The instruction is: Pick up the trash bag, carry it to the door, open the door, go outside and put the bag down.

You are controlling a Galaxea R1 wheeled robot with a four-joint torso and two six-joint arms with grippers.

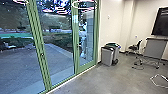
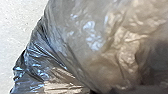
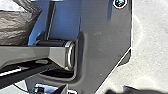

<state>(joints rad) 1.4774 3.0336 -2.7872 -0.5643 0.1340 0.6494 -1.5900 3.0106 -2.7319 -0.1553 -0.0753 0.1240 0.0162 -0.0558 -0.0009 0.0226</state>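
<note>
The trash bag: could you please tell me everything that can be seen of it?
The trash bag looks to be thin, glossy, partly see-through plastic, grey with brownish patches and bluish glints. Its surface is crinkled and creased, with long folds, and it bulges as if something is inside, though the contents cannot be made out. It shows large in the left wrist view against the pale, speckled floor; part also shows in the right wrist view. What holds or touches it, I cannot tell.

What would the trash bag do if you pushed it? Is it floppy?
The bag is probably floppy, since its thin plastic is all creases. Its shiny patches hint that it could be a bit slippery. It bulges out, so a push might just dent it, but I can't tell how heavy it is.
</note>
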